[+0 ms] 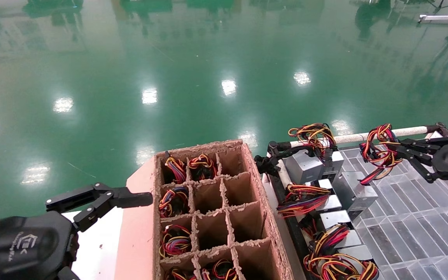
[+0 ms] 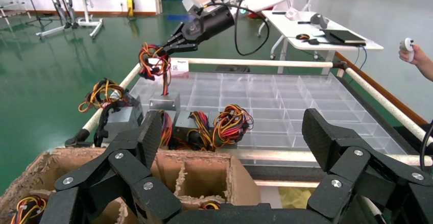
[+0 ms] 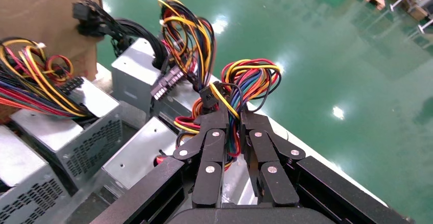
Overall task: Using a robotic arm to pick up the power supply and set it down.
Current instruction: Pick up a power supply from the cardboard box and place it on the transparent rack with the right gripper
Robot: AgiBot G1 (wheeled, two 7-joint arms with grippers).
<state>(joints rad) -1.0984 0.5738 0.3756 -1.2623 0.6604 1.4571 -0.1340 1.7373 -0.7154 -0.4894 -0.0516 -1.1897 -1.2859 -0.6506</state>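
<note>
My right gripper is shut on the red, yellow and black wire bundle of a power supply. Its small grey metal box hangs tilted below the bundle, low over the clear gridded tray. I cannot tell whether the box touches the tray. In the left wrist view that arm's gripper holds the bundle up by the far rail. My left gripper stays open at the lower left, beside the cardboard box, with nothing between its fingers.
A divided cardboard box holds wire bundles in several cells. Several more power supplies line the tray's left edge. A white rail borders the tray's far side. Green floor lies beyond.
</note>
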